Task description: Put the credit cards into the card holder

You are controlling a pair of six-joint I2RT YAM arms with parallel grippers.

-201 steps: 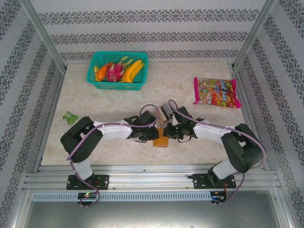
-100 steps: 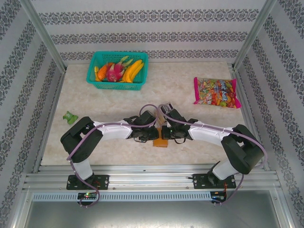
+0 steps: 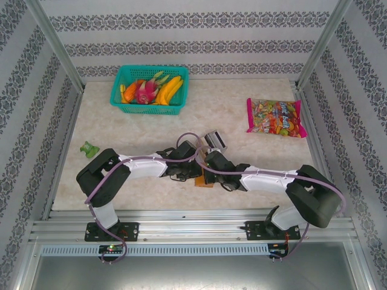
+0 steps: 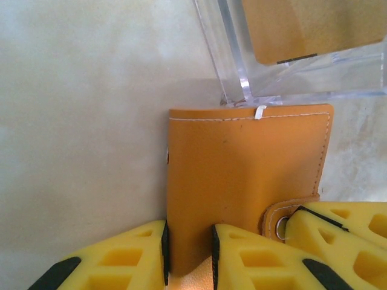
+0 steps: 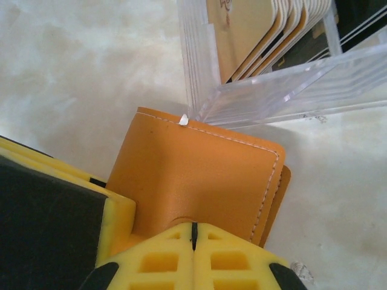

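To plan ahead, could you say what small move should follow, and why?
Probably both pincers should open and back away: the wallet is closed, the left pincer clamps its edge, and cards sit in the box.

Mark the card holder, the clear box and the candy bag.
card holder [image 4: 242, 175], left wrist view, middle of its cover.
clear box [image 5: 290, 90], right wrist view, near wall.
candy bag [image 3: 276, 118], top view, its middle.
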